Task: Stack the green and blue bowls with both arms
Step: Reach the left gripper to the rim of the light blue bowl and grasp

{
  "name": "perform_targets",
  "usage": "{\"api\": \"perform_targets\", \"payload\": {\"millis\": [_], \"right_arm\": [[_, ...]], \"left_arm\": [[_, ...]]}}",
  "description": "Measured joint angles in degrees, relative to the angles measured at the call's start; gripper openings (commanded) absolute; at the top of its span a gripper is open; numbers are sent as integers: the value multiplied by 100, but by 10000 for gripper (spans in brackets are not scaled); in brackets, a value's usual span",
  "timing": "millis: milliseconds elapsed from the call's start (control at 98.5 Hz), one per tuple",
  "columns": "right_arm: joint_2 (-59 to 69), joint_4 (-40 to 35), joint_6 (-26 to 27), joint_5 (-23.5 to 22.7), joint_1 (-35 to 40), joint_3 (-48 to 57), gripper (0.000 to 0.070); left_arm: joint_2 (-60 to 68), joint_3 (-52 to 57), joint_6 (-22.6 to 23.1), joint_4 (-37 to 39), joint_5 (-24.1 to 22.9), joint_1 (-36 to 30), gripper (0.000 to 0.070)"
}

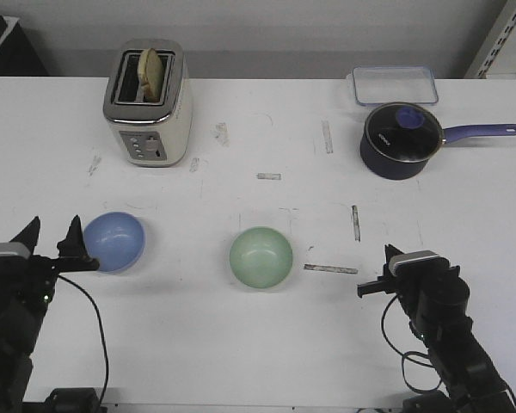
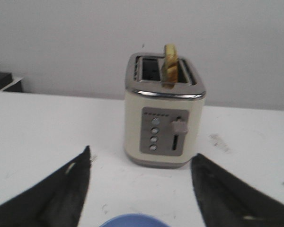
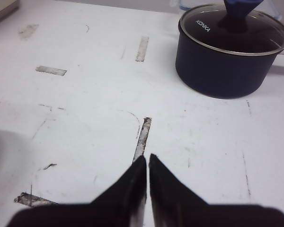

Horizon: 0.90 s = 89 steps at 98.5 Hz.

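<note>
The light blue bowl sits on the white table at the left. The pale green bowl sits near the middle front. My left gripper is open and empty, its fingertips just left of the blue bowl; in the left wrist view the bowl's rim shows between the spread fingers. My right gripper is shut and empty, well to the right of the green bowl; its fingers meet over bare table in the right wrist view.
A cream toaster with a slice of toast stands at the back left, also in the left wrist view. A dark navy saucepan with a glass lid stands at the back right, also in the right wrist view. A clear plastic container lies behind it.
</note>
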Motion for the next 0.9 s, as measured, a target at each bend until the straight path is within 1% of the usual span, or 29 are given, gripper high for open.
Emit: {"api": "perform_targets", "payload": {"millis": [71, 223, 284, 335, 396, 437, 508, 599, 721, 782, 792, 802, 883, 904], "right_arm": [[0, -2, 0, -33, 0, 0, 0], [0, -9, 0, -208, 0, 0, 0], [0, -11, 0, -289, 0, 0, 0], [0, -24, 0, -302, 0, 0, 0], [0, -46, 0, -315, 0, 0, 0], [0, -48, 0, -315, 0, 0, 0], [0, -48, 0, -315, 0, 0, 0], [0, -48, 0, -315, 0, 0, 0], [0, -48, 0, -315, 0, 0, 0], [0, -48, 0, -315, 0, 0, 0], [0, -48, 0, -315, 0, 0, 0], [0, -48, 0, -315, 0, 0, 0], [0, -48, 0, -315, 0, 0, 0], [0, -48, 0, -315, 0, 0, 0]], "left_arm": [[433, 133, -2, -313, -243, 22, 622], [1432, 136, -46, -881, -249, 221, 611], [1869, 127, -66, -1058, -96, 354, 610], [2184, 127, -94, -1167, 120, 470, 608], [2531, 125, -105, -1198, 356, 579, 586], [2761, 125, -111, -1196, 448, 647, 532], [3123, 125, -114, -1165, 459, 769, 406], [3447, 125, -116, -1040, 457, 929, 316], [3674, 127, -118, -887, 501, 1073, 254], [3770, 125, -118, -881, 612, 1134, 178], [3788, 127, -116, -881, 623, 1143, 152], [3805, 125, -116, -883, 636, 1150, 144], [3897, 125, -116, -885, 772, 1180, 13], [3904, 125, -118, -885, 776, 1180, 0]]}}
